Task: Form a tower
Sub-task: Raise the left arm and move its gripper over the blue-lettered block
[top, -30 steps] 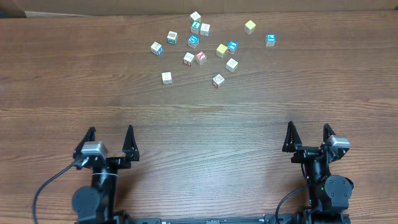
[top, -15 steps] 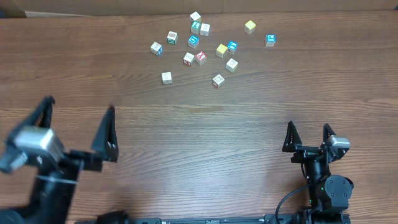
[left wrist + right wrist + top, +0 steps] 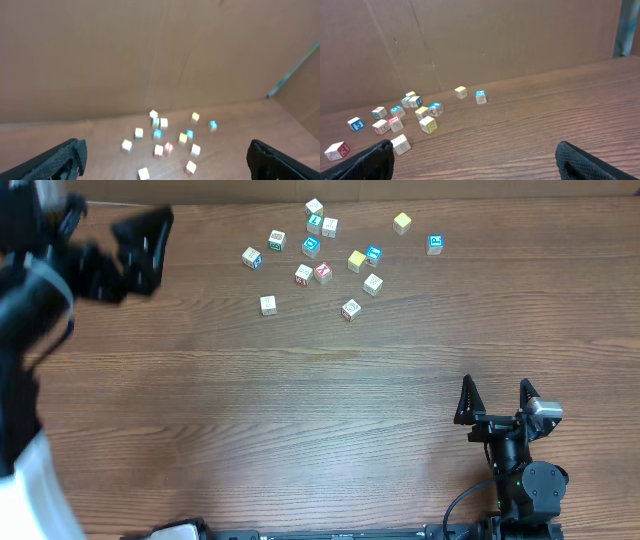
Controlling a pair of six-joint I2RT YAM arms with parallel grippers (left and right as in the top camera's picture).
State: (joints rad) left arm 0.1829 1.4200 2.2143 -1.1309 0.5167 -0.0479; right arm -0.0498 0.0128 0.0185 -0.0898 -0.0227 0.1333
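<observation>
You have no tower yet: the cubes [image 3: 322, 273] lie scattered loose at the counter's [image 3: 300, 410] far side, with the left tool [image 3: 165, 154] raised, released and empty and the right tool [image 3: 495, 385] released at the near edge, so all the stacking remains.

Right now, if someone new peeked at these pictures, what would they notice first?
Probably the little letter cubes, scattered loose at the far middle of the wooden table, with no tall stack built yet. Next, the left arm looms big and blurry at the overhead view's left edge, its left gripper open. The right gripper sits open at the near right.
</observation>
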